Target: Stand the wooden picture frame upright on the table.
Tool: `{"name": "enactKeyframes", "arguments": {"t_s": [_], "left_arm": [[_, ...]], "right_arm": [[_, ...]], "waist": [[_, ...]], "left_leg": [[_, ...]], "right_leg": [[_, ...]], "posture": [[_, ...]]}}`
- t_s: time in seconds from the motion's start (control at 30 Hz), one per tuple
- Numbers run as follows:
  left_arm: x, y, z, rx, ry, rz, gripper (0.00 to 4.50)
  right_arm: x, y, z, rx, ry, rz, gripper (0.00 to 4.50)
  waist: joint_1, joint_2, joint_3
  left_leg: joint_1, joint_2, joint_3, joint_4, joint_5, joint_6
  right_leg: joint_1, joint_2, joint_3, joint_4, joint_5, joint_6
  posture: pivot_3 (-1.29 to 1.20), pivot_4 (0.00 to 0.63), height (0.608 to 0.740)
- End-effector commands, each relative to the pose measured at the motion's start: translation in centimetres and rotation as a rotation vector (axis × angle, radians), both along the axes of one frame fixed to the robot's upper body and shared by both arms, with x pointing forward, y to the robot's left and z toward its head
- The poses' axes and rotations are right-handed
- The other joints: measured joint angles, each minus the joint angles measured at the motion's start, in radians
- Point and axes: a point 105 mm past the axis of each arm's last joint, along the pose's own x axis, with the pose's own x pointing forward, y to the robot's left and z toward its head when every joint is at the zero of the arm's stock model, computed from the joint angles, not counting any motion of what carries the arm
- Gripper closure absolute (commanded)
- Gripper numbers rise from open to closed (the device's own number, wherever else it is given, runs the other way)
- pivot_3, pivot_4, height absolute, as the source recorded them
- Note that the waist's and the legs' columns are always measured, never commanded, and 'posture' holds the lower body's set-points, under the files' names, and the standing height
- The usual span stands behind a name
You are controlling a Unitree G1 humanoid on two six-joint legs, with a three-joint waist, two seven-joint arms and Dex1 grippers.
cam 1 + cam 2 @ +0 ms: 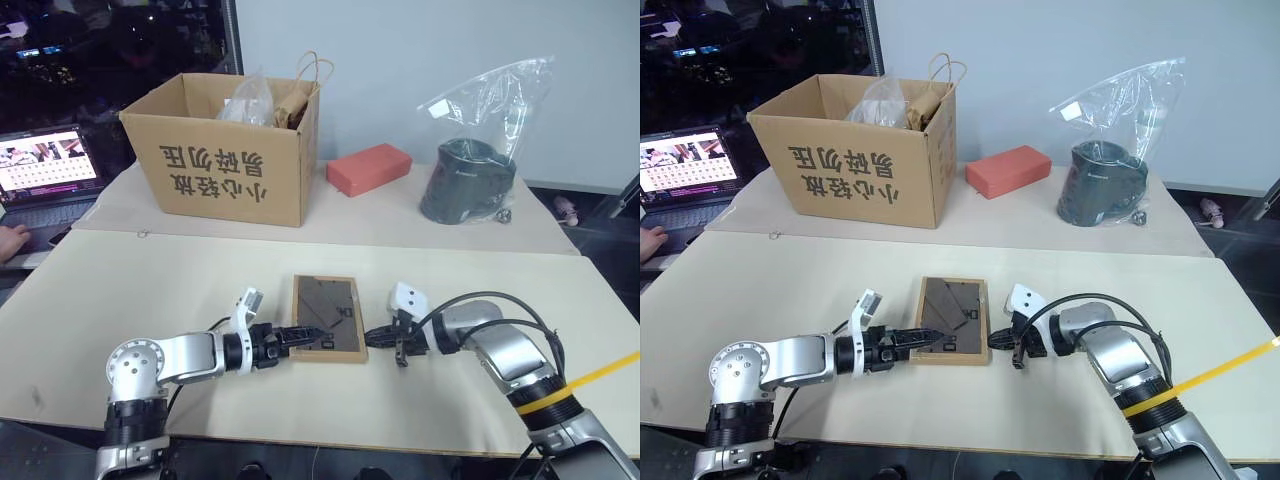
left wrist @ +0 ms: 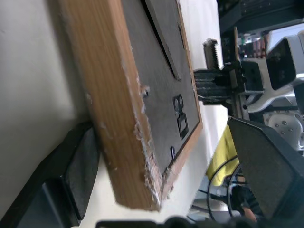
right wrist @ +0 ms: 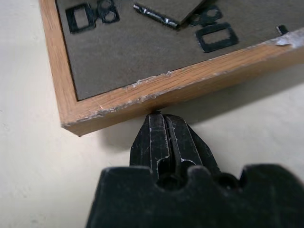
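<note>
Wood-edged and face down, the wooden picture frame (image 1: 327, 317) lies flat on the cream bench (image 1: 150, 290) near its middle, dark back and folded easel stand up. The left claw (image 1: 297, 335) has its fingers spread apart around the frame's near left corner, one finger low beside the edge. The right claw (image 1: 377, 334) is pinched together, its tip touching the frame's right edge. It looks light, stiff and a bit chipped; likely best taken by its rim. Farther back sit a cardboard box (image 1: 225, 150) and a red block (image 1: 368, 167).
</note>
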Motion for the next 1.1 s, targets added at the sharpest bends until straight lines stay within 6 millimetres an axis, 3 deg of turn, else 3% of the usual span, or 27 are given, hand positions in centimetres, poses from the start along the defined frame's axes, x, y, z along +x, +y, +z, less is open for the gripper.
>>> {"name": "enactKeyframes", "arguments": {"t_s": [0.03,0.17,0.3,0.5,0.67,0.73,0.83,0.87,0.97,1.1], "left_arm": [[-0.2,-0.2,0.8,-0.090,0.029,0.022,0.04],[0.2,-0.2,1.3,-0.112,0.043,0.059,0.04],[0.8,-0.1,1.8,-0.158,0.049,0.097,1.17],[0.5,-1.0,1.8,-0.175,0.052,0.067,3.34],[-0.6,-0.4,2.8,-0.101,-0.025,-0.069,3.36],[-1.1,0.3,4.3,-0.128,-0.086,-0.109,3.36],[-0.8,1.8,4.9,-0.071,-0.139,-0.094,3.36],[-0.6,2.2,5.1,-0.060,-0.149,-0.085,3.36],[0.1,3.0,5.5,-0.054,-0.162,-0.067,3.36],[0.4,2.8,5.7,-0.039,-0.178,-0.084,3.36]], "right_arm": [[-0.5,0.5,0.3,0.014,-0.008,0.021,4.50],[-0.5,0.5,0.3,0.015,-0.006,0.017,4.50],[-0.3,0.5,0.4,0.013,-0.012,0.015,4.50],[0.0,0.0,1.1,0.024,-0.023,-0.005,4.50],[-0.3,-3.3,2.5,0.054,0.114,-0.106,4.50],[0.3,-4.2,3.9,0.101,0.107,-0.168,4.50],[0.8,-5.3,6.9,0.193,0.093,-0.220,4.50],[0.8,-5.5,7.8,0.218,0.089,-0.225,3.91],[0.3,-4.3,11.0,0.322,0.067,-0.173,3.06],[0.0,-1.9,12.5,0.389,0.063,-0.108,1.76]], "waist": [[0.000,0.000,0.000],[0.000,0.000,0.000],[0.000,0.000,0.000],[0.001,0.000,0.000],[0.007,0.000,0.000],[0.006,0.000,0.000],[-0.001,0.000,0.001],[-0.001,0.000,0.001],[0.000,0.000,0.001],[0.001,0.000,0.001]], "left_leg": [[0.000,0.000,0.000,0.000,0.000,0.000],[0.000,0.000,0.000,0.000,0.000,0.000],[0.000,0.000,0.000,0.000,0.000,0.000],[0.000,0.000,0.000,0.000,0.000,0.000],[-0.002,0.000,0.000,-0.001,0.000,-0.001],[-0.003,-0.001,0.000,-0.001,0.000,-0.001],[-0.003,-0.001,0.000,-0.003,0.000,-0.001],[-0.003,-0.001,0.000,-0.003,0.000,-0.001],[-0.004,-0.001,0.000,-0.002,0.000,-0.001],[-0.004,-0.001,0.000,-0.003,0.000,-0.001]], "right_leg": [[0.000,0.000,0.000,0.000,0.000,0.000],[0.000,0.000,0.000,0.000,0.000,0.000],[0.000,0.000,0.000,0.000,0.000,0.000],[-0.001,0.000,0.000,-0.001,0.000,0.000],[-0.001,0.000,0.000,-0.002,0.000,0.000],[-0.002,0.000,0.000,-0.003,0.000,0.000],[-0.004,0.000,0.000,-0.003,0.000,0.000],[-0.004,0.000,0.000,-0.003,0.000,0.000],[-0.004,0.000,0.000,-0.004,-0.001,0.001],[-0.005,0.000,0.000,-0.005,-0.001,0.002]], "posture": [[0.00,0.150,0.716],[0.00,0.150,0.716],[0.00,0.150,0.716],[0.00,0.150,0.716],[0.00,0.150,0.716],[0.00,0.150,0.716],[0.00,0.150,0.716],[0.00,0.150,0.716],[0.00,0.150,0.716],[0.00,0.150,0.716]]}}
